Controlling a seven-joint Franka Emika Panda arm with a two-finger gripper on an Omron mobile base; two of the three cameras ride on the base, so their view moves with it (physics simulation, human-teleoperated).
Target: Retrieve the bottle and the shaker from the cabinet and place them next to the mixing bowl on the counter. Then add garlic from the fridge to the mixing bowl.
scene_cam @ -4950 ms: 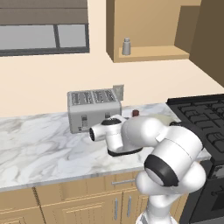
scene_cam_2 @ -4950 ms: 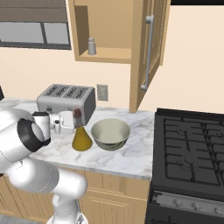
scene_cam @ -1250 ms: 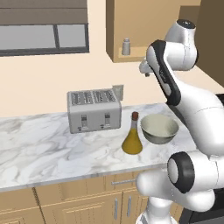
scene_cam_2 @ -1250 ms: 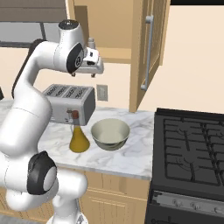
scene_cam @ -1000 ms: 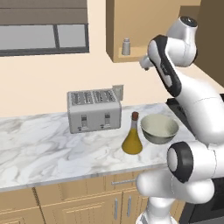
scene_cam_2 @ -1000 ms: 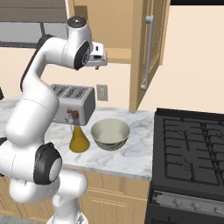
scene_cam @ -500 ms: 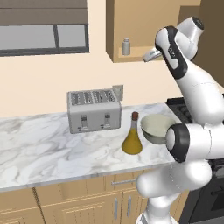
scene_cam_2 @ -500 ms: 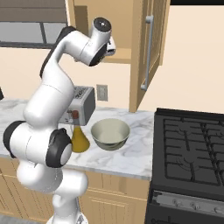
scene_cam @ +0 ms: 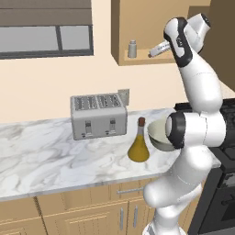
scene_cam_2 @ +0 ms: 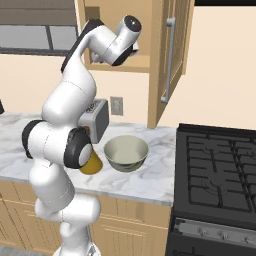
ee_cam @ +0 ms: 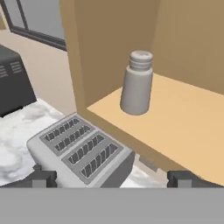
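Observation:
The small grey shaker (scene_cam: 132, 48) stands upright on the shelf of the open tan cabinet (scene_cam: 137, 60). My gripper (scene_cam: 155, 51) is raised to the shelf's front edge, just right of the shaker, open and holding nothing. In the hand view the shaker (ee_cam: 137, 83) stands ahead and apart from the gripper (ee_cam: 113, 177), whose fingertips (ee_cam: 43, 177) are spread wide. The bottle (scene_cam: 139, 147) of yellow oil stands on the marble counter (scene_cam: 50, 160), close beside the mixing bowl (scene_cam_2: 126, 152). The fridge is out of view.
A silver toaster (scene_cam: 98, 115) sits against the wall, below the cabinet and left of the bottle. The cabinet door (scene_cam_2: 161, 60) hangs open to the right. A black stove (scene_cam_2: 220, 175) borders the counter on the right.
The arm has risen from the counter, where the bottle now stands free, up to the cabinet. Over the last second the hand swung right and turned the open gripper toward the shaker.

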